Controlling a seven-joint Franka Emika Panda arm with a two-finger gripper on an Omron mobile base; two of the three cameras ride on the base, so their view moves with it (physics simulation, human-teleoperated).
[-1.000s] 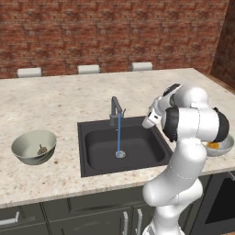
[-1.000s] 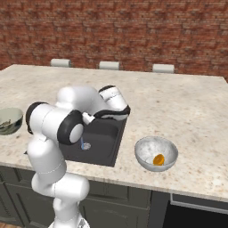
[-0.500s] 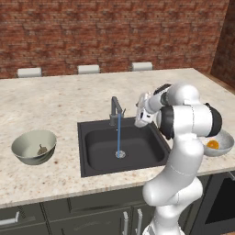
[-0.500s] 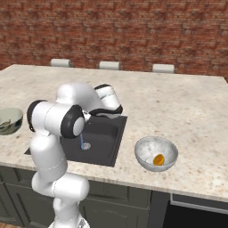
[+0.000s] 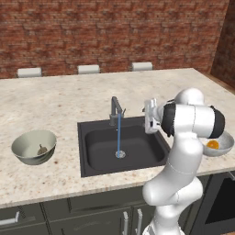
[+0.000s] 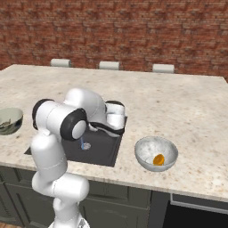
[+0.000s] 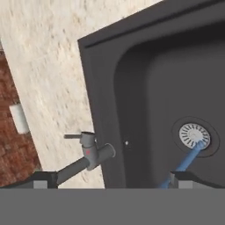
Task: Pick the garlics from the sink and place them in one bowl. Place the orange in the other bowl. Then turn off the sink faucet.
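Note:
Water runs from the dark sink faucet into the charcoal sink, a blue stream hitting the drain. My gripper hangs open and empty over the sink's right rim, aimed toward the faucet. In the hand view the faucet with its small lever lies between my spread fingertips, and the gripper holds nothing. The orange rests in the mottled whitish bowl on the right. A small brown garlic lies in the green-grey bowl on the left.
The speckled stone counter surrounds the sink, with a brick wall behind it. From the right base view my white arm covers much of the sink, and the orange's bowl stands close to the counter's front edge.
My arm has barely moved. The gripper stayed open. The bowls, the orange and the running water are unchanged.

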